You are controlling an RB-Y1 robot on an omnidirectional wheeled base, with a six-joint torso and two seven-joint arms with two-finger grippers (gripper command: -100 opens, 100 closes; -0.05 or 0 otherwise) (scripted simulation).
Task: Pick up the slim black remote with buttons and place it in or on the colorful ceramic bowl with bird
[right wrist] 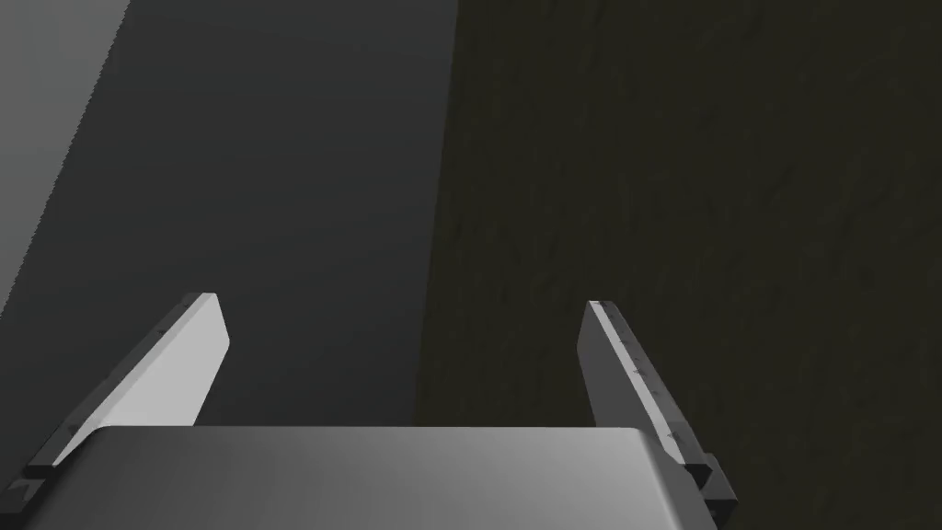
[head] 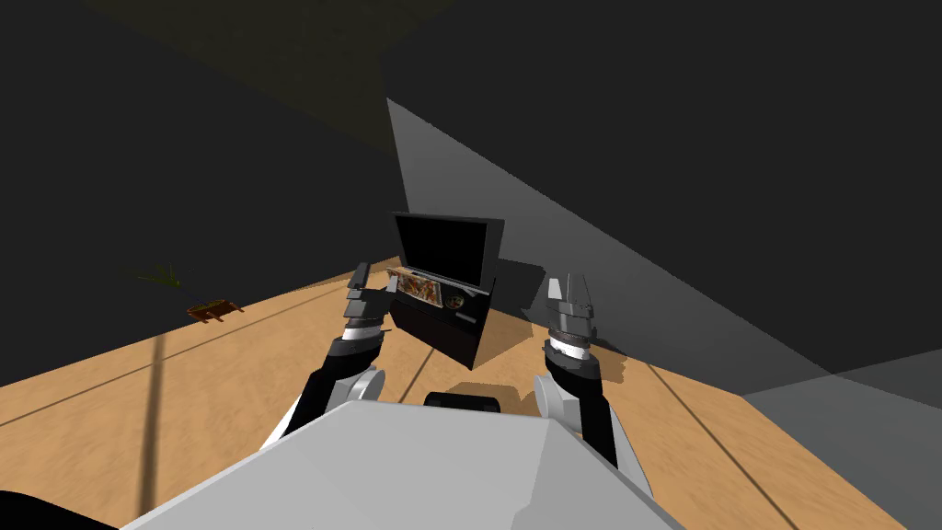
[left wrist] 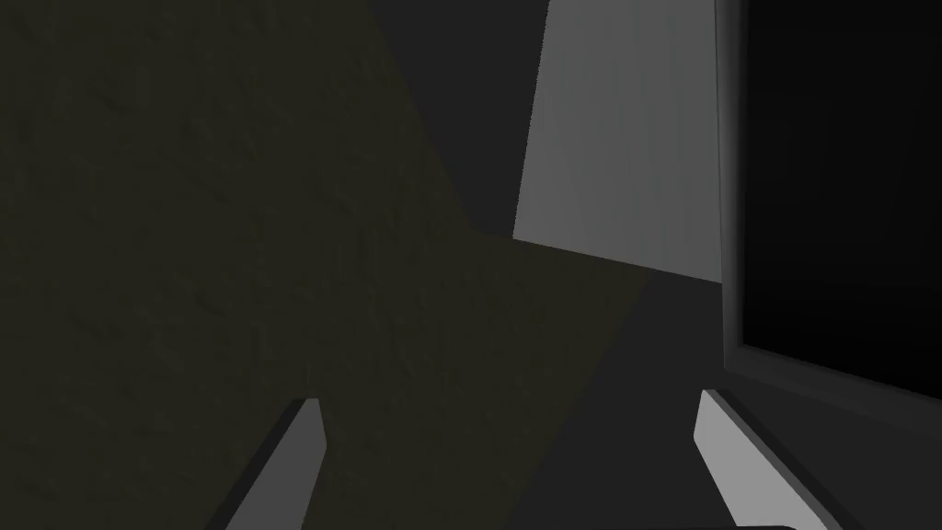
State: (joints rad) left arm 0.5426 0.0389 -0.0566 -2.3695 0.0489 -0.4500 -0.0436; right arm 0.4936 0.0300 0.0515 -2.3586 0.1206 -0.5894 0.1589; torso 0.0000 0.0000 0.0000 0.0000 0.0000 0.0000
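Colorful bowl [head: 419, 287] is sitting on the black stand [head: 443, 336] before the TV [head: 442, 250]. You are holding your left gripper [head: 359, 274] near it and right gripper [head: 570, 287] aside, both spread wide, gripping nothing.

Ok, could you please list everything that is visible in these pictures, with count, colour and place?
television: one, black screen with dark grey frame, standing on the stand
stand: one, black, on the floor near the grey wall
patterned item: one, many colours, on the stand in front of the television; too small to name
round item: one, dark, small, on the stand beside the patterned item
low table: one, brown, far off on my left
plant: one, green, beyond the low table
floor: light wood
left tool: one, grey, open, raised beside the television
right tool: one, light grey, open, raised right of the stand
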